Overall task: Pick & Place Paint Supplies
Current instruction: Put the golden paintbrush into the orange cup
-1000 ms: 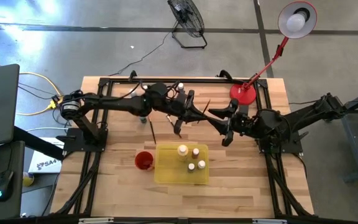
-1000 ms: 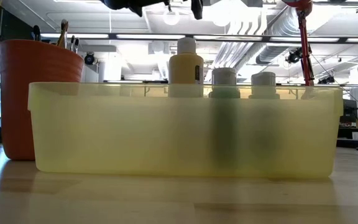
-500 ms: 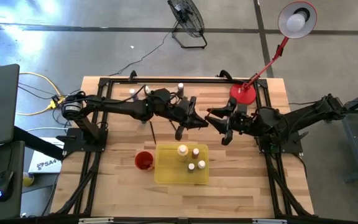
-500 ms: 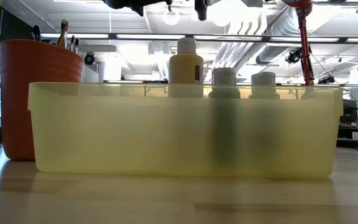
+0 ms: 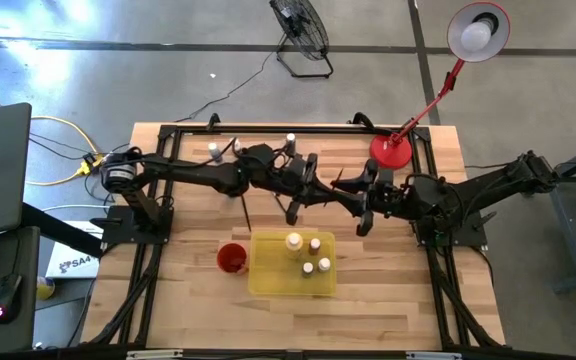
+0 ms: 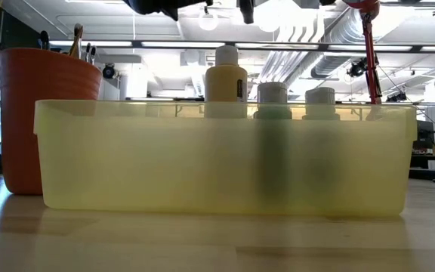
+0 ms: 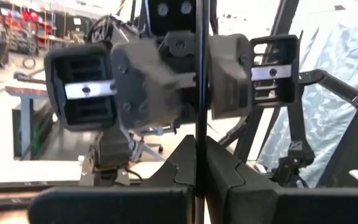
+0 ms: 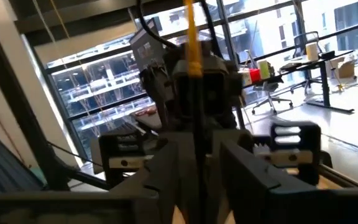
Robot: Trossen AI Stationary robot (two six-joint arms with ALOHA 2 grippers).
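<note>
The two arms were about as close together over the middle of the pale wooden desk (image 5: 388, 290) as they were a second before. The left gripper (image 5: 313, 188) had shifted only a little, toward the front edge. The right gripper (image 5: 353, 195) had barely moved, and the gap between them was still narrow.

In the left wrist view, the left gripper's fingers (image 7: 166, 177) were clenched on a thin dark paintbrush (image 7: 199, 74), which stood straight up from them. The right gripper sat squarely behind it. The right wrist view showed the same brush running up into a yellowish handle. I could not tell whether the right gripper had any hold on it.

With the left arm moved on, a small pale-capped paint bottle (image 5: 213, 150) near the desk's far edge now stood uncovered. Another (image 5: 290, 140) stood further along that edge. A second dark brush (image 5: 244, 210) lay loose on the wood, between the left arm and the round red cup (image 5: 231, 258).

Nothing nearer the front edge had changed. The translucent yellow plastic tray (image 5: 268, 285) sat just beside the cup. It held the larger yellowish bottle (image 5: 293, 241) and three small capped ones (image 5: 315, 243), all upright. From table height, brush handles stuck out of the cup's mouth.
</note>
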